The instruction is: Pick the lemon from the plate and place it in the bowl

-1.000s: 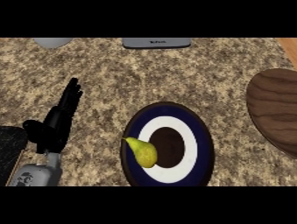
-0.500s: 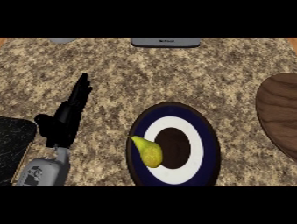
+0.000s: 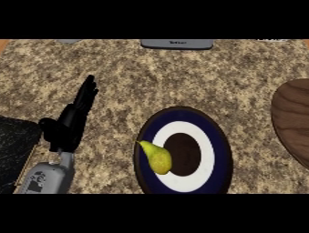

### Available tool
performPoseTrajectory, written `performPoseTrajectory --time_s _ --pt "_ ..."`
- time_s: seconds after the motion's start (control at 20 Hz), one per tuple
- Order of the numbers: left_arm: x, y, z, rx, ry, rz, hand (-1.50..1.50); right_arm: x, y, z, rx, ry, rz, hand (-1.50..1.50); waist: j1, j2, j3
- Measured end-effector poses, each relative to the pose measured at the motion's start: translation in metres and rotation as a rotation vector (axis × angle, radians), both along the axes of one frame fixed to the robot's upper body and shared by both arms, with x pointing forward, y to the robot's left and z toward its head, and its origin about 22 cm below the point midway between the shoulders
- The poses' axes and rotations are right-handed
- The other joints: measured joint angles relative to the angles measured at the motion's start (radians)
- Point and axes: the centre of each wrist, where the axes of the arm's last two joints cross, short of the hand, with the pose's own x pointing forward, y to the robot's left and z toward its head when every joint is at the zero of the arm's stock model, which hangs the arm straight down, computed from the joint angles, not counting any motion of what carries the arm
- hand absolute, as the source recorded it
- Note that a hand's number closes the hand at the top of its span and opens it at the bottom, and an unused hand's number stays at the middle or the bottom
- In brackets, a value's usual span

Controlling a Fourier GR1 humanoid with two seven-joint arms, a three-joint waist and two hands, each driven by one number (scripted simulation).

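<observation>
I see the granite counter (image 3: 183, 73), the wooden bowl (image 3: 303, 123) far right, the ringed plate (image 3: 214, 136) centre-near, my left hand (image 3: 73, 119) released and straight beside it, holding nothing. The lemon (image 3: 157, 157) lies on the plate's left rim. Approach step, I judge: next, reach right and close round it.

Yellow pear-shaped fruit (image 3: 157, 157) is laid on left rim of dark-blue, white-ringed plate (image 3: 210, 141); brown wooden bowl (image 3: 305, 125) is set well right.
</observation>
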Motion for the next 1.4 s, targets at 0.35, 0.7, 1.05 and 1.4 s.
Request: performPoseTrajectory --time_s 0.35,0.7,1.05,1.4 --pt "0.0 -0.003 -0.004 0.004 0.001 0.001 0.0 0.03 -0.016 -0.038 0.025 0.216 0.032 -1.5 0.001 0.001 0.0" --pt "0.001 0.004 -0.004 0.006 0.005 0.009 0.0 0.053 -0.024 -0.059 0.166 0.285 0.17 -1.5 -0.011 -0.002 0.001" --pt "-0.001 0.003 -0.005 -0.002 0.009 0.026 0.0 0.06 -0.042 -0.044 0.373 0.178 0.127 -1.5 -0.026 -0.006 0.0" --pt "-0.005 0.005 -0.009 -0.006 0.008 0.022 0.0 0.052 -0.073 -0.019 0.513 0.231 0.043 -1.5 -0.027 -0.005 0.0"
